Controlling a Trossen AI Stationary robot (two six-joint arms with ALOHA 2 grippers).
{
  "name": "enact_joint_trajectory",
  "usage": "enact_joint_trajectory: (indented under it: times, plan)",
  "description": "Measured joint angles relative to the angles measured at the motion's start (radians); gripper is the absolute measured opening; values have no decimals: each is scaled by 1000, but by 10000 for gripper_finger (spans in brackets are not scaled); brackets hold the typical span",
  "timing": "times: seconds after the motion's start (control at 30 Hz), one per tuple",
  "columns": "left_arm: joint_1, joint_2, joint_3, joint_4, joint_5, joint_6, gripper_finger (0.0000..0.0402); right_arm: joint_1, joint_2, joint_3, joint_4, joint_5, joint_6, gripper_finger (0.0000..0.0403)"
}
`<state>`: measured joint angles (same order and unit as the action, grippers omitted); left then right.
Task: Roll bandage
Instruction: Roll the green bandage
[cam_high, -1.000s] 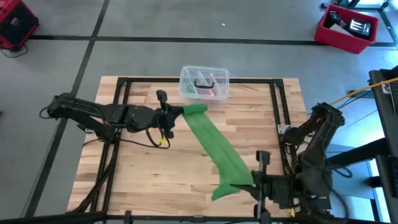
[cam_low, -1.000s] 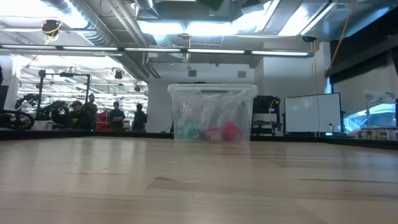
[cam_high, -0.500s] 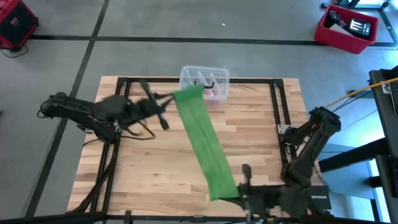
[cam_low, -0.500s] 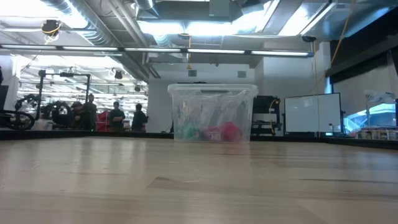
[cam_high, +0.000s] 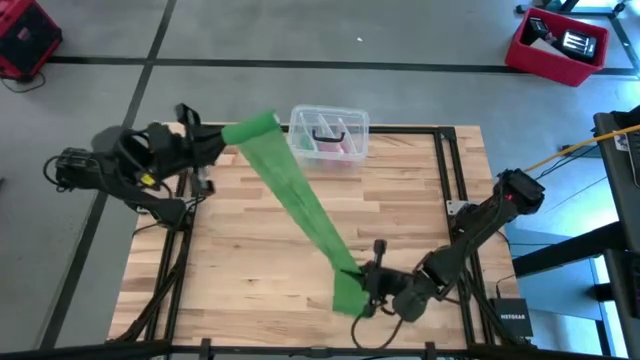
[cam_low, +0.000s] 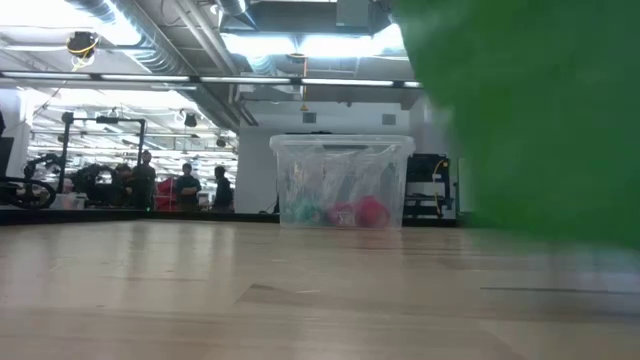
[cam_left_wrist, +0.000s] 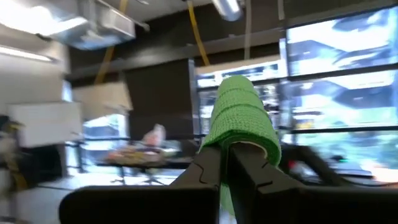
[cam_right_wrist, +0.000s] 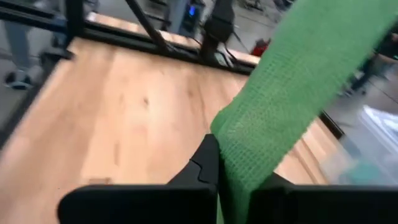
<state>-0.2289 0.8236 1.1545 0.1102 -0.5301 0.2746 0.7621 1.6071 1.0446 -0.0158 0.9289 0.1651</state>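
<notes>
High view shows us both sets of fingers clamped on the bandage (cam_high: 297, 205): our left gripper (cam_high: 222, 141) and right gripper (cam_high: 358, 285) stretch it above the table (cam_high: 240, 260).

We're in a big open lab or workshop hall. Overhead, bare ducts (cam_low: 130, 20) and strip lights (cam_low: 330, 42) run across an unfinished ceiling. The floor (cam_high: 300, 30) is grey concrete marked with dark lines. A wooden table (cam_high: 240, 250) with a black frame stands in the middle, and red bins (cam_high: 556, 45) sit on the floor beside it. Across the hall, people (cam_low: 185, 187) gather at benches crowded with gear, with a whiteboard (cam_left_wrist: 43, 124) and large windows (cam_left_wrist: 336, 81) along the far walls.
</notes>
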Motion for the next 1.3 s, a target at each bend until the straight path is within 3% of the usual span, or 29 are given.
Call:
enact_joint_trajectory:
  times: [0.27,0.47,0.7,0.8,0.9,1.03,1.17,1.3]
  plan:
    - [0,-138,0,-231,142,-215,2,-1,-132,-135,-127,154,168,1]
    - [0,-186,0,-311,222,-263,2,30,-265,-191,-295,213,281,1]
    - [0,-224,0,-370,238,-268,2,120,-386,-223,-658,280,620,1]
    - [1,-230,0,-382,232,-268,2,163,-396,-223,-736,322,751,1]
    - [1,-216,-2,-358,213,-249,2,173,-383,-223,-668,325,748,1]
    - [2,-165,-28,-256,183,-210,2,150,-337,-223,-433,306,558,1]
    - [3,-77,-51,-115,182,-151,2,102,-282,-223,-197,202,349,1]
    - [3,27,-51,-21,181,-86,2,51,-225,-223,-51,111,253,1]
